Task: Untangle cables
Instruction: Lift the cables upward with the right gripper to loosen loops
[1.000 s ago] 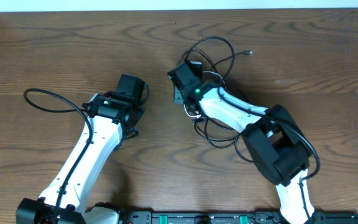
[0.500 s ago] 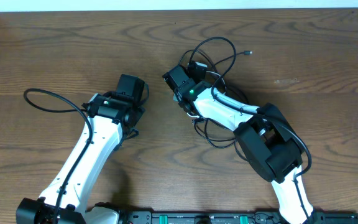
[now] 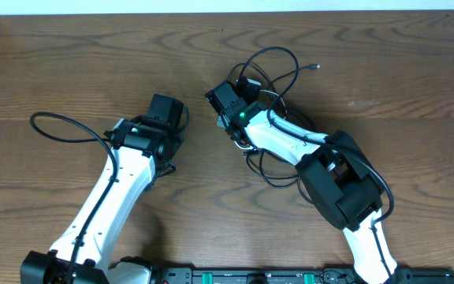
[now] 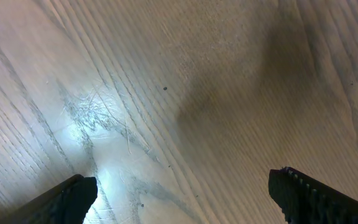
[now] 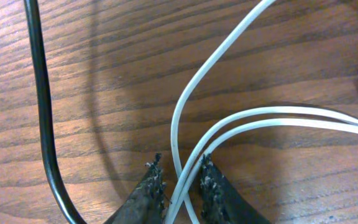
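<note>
On the table (image 3: 69, 63), brown wood with long wavy grain and a dull sheen:

1. Black cables (image 3: 278, 59). Thin, round, flexible cords with a smooth jacket. In the overhead view they lie in a loose tangle right of centre, arching in open loops beyond the right arm's wrist and trailing back beneath its white forearm. One strand runs out to the right and ends in a small plug (image 3: 315, 68) that lies flat on the wood. How the loops cross under the arm is hidden.

2. White cable (image 5: 210, 68). A slim, smooth, round cord, seen in the right wrist view. One strand curves down from the upper edge; two more sweep in side by side from the right. All of them converge at the fingertips.

3. Black cable (image 5: 41, 106). A thicker-looking glossy cord in the same view, running down the left side in a long, shallow bend. It lies apart from the white strands.

4. Right gripper (image 5: 180, 185). Dark fingers (image 5: 154, 186) with rough, gritty-edged pads. The jaws are drawn narrow, with the white cable pinched between them.

5. Left gripper (image 4: 188, 196). Only the black, ribbed tips show, at the two bottom corners of the left wrist view. The jaws are spread wide over bare, glare-lit wood, holding nothing, well apart from the tangle.
</note>
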You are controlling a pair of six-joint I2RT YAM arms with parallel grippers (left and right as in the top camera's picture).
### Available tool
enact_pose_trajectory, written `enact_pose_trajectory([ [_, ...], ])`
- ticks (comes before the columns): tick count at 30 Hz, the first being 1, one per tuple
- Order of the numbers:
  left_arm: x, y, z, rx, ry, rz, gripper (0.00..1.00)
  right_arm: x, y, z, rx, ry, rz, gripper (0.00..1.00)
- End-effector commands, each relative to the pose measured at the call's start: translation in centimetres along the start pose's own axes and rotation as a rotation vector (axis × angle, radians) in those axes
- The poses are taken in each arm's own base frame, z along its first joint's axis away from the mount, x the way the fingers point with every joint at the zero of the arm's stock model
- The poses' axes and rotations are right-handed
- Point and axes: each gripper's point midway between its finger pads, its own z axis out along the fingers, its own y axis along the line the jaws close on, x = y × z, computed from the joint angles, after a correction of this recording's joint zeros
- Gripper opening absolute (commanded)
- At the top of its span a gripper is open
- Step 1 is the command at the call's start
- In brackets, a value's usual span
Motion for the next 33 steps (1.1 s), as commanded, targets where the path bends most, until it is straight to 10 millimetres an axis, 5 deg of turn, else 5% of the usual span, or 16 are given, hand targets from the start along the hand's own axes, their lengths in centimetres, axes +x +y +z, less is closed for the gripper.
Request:
enact_pose_trajectory([
  [1,-0.5,0.2,0.0,-0.012,-0.022,-0.004,0.96,3.0,-1.4,2.3,0.037,0.090,-0.007,0.15],
  [5,-0.5,0.2,0.0,-0.012,-0.022,-0.004,0.96,2.9,-1.3,2.3,0.033,0.086,-0.006,0.01],
  [15,-0.5,0.2,0.0,-0.012,-0.022,-0.004,0.96,1.8,0.9,1.7,-0.063,0.053,-0.177,0.01],
  [28,-0.5,0.2,0.0,-0.012,-0.022,-0.004,0.96,-4.0,4.7,-6.9,-0.217,-0.096,-0.391,0.01],
  [33,-0.5,0.2,0.0,-0.012,-0.022,-0.004,0.96,-6.2,6.0,-12.8,-0.311,-0.151,-0.427,0.01],
])
